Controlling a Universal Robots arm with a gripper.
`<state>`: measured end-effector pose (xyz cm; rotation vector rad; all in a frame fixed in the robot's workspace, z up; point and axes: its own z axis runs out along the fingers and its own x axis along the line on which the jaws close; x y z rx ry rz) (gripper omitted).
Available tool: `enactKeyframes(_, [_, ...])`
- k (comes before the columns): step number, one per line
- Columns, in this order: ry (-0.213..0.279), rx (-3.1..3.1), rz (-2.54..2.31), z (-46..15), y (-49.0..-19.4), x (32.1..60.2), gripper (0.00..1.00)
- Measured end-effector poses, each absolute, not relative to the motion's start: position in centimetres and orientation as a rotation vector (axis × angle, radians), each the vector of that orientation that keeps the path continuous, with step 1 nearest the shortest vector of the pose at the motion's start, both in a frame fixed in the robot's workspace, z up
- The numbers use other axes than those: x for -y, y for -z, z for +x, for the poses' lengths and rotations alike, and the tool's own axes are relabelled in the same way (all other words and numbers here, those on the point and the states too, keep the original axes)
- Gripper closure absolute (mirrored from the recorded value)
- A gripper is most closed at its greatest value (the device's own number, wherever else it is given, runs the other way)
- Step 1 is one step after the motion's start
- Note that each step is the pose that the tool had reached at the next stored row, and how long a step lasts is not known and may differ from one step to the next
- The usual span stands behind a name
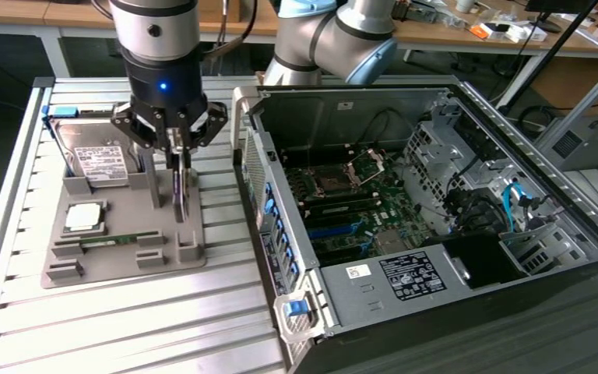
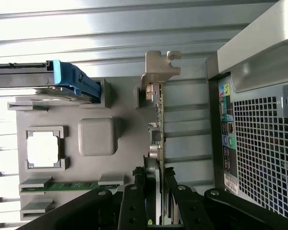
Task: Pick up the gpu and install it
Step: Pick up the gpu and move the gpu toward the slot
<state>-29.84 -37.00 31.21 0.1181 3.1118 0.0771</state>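
Observation:
The gpu (image 1: 181, 195) is a thin green card standing on edge over the grey holder tray (image 1: 122, 265), its lower edge down by the tray's slot posts. My gripper (image 1: 180, 148) reaches straight down onto its top edge, shut on it. In the wrist view the gpu (image 2: 159, 139) appears edge-on, its silver bracket (image 2: 161, 64) at the far end, and my gripper (image 2: 157, 191) has a black finger pressed against each face. Whether the card is lifted clear of the slot I cannot tell.
The tray also holds a silver hard drive (image 1: 96, 156) with a blue tab, a square processor (image 1: 83, 218) and a narrow memory stick (image 1: 107, 240). An open computer case (image 1: 382, 195) with its motherboard lies at the exterior view's right, its rear panel (image 2: 259, 143) close to the card.

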Motion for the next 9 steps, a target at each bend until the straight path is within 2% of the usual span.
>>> enactKeyframes(9, [-0.079,-3.112,0.118,-29.8,-32.6,37.0,0.73])
